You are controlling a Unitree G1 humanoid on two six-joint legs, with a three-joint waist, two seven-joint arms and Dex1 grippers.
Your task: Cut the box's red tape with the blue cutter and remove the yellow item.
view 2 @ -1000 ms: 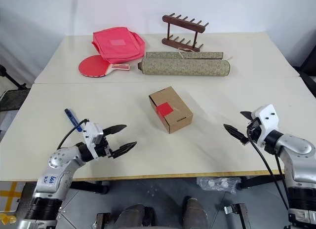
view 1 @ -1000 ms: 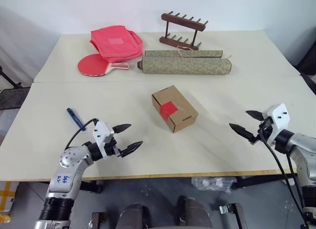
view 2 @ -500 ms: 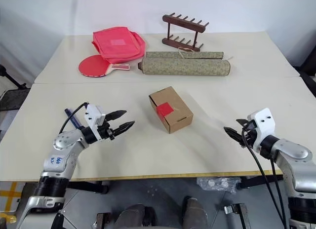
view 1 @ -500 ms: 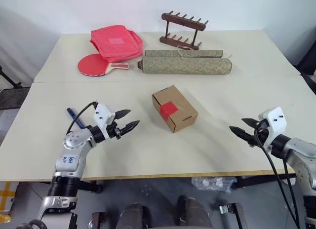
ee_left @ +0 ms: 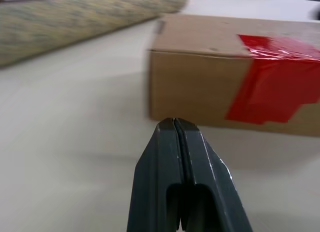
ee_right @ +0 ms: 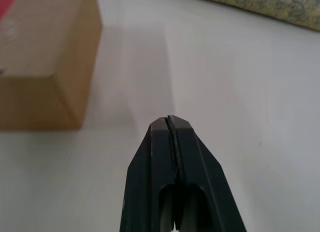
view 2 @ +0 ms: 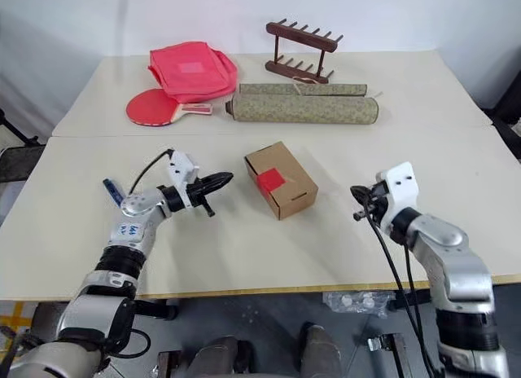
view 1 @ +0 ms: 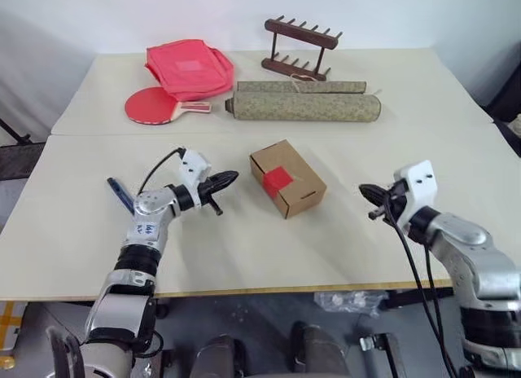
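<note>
Robot test lab: two cream tables (view 1: 244,256) pushed together, bare white wall (view 1: 163,19).

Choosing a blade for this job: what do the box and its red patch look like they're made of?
The box looks like matte brown cardboard, judging by its folded edges and dull face. The red tape seems to be glossy plastic film: it shows shiny highlights and wrinkles where it wraps over the edge.

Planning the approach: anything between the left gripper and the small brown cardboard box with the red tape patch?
Nothing visible: bare table lies between the shut left gripper and the brown cardboard box.
</note>
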